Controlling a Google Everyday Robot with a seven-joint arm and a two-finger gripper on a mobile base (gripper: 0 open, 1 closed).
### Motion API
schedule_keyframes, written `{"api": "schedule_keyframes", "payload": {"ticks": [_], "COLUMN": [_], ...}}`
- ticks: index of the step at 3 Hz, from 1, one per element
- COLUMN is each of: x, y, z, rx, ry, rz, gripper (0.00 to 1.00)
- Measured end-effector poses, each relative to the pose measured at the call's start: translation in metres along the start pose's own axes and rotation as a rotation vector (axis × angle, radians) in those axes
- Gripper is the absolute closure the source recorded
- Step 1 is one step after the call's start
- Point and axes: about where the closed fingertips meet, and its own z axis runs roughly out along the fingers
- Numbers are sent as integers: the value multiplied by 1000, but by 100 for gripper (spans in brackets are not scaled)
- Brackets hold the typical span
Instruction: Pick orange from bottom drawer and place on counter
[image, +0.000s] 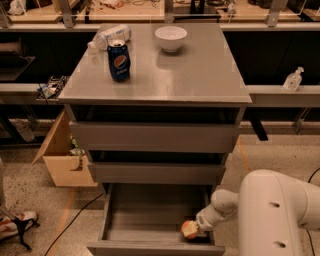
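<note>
The bottom drawer (145, 215) stands pulled open below two closed grey drawer fronts. The orange (189, 229) lies in its front right corner. My gripper (200, 226) reaches down into the drawer from the right and is right at the orange, touching or nearly touching its right side. My white arm (275, 215) fills the lower right and hides the drawer's right edge. The grey counter (200, 70) tops the drawer unit.
On the counter stand a blue Pepsi can (119, 61), a white bowl (171, 38) and a lying plastic bottle (107, 37). A cardboard box (62, 160) sits on the floor to the left. A soap bottle (292, 80) stands on the right shelf.
</note>
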Motion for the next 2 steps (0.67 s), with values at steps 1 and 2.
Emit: {"api": "schedule_keyframes", "payload": {"ticks": [1, 2], "x": [16, 15], "y": [-8, -7], "z": [-42, -42], "rx": [-62, -63], "ry": [-75, -74], "rz": [-17, -18], "gripper": [100, 100]}}
